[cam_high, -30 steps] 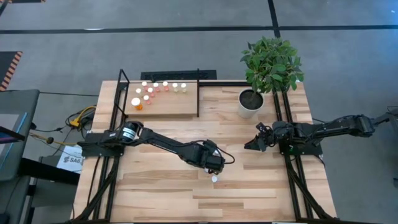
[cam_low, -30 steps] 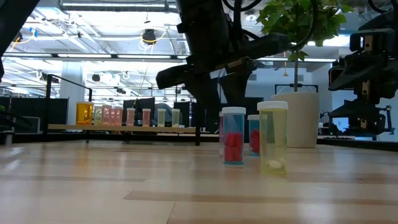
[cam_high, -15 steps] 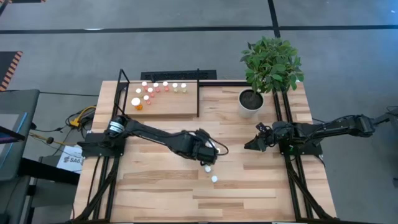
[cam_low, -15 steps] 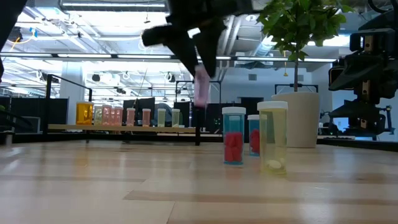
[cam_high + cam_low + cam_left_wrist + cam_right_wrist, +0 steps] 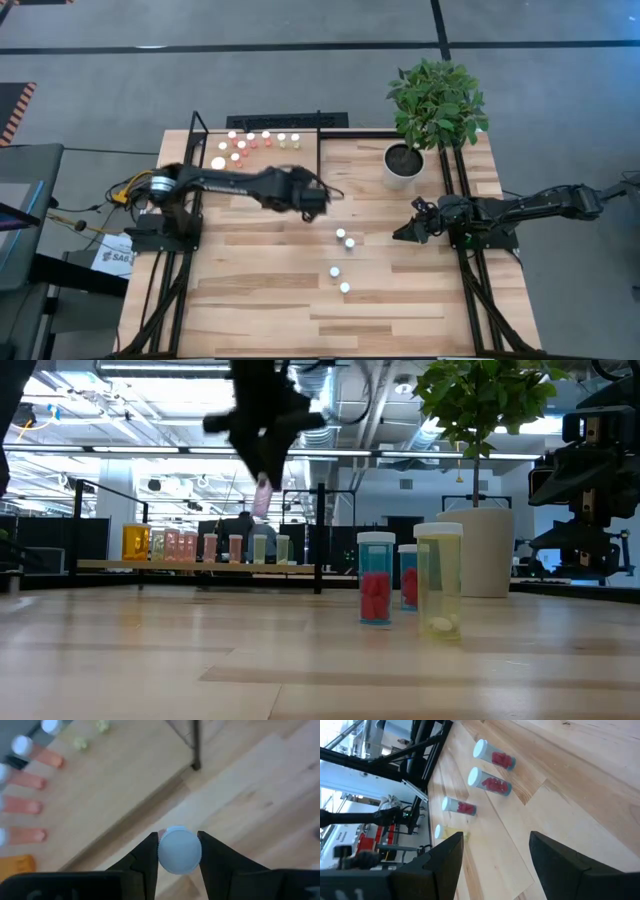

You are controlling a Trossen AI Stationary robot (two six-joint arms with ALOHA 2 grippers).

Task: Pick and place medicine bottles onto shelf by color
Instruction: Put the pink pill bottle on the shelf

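Medicine bottle, small clear pink-tinted vial with a white cap (image 5: 179,850), sits pinched between the left gripper (image 5: 313,197) jaws, carried in the air just beside the front edge of the light-wood shelf with black rod frame (image 5: 290,170), likely heading for the pinkish row there. Shelf bottles (image 5: 240,147) are lined up by colour, orange through pink to yellowish. Four white-capped bottles (image 5: 345,240) wait on the plank surface (image 5: 250,300), unsorted. Right gripper (image 5: 408,232) idles at the right side, jaws spread, empty.
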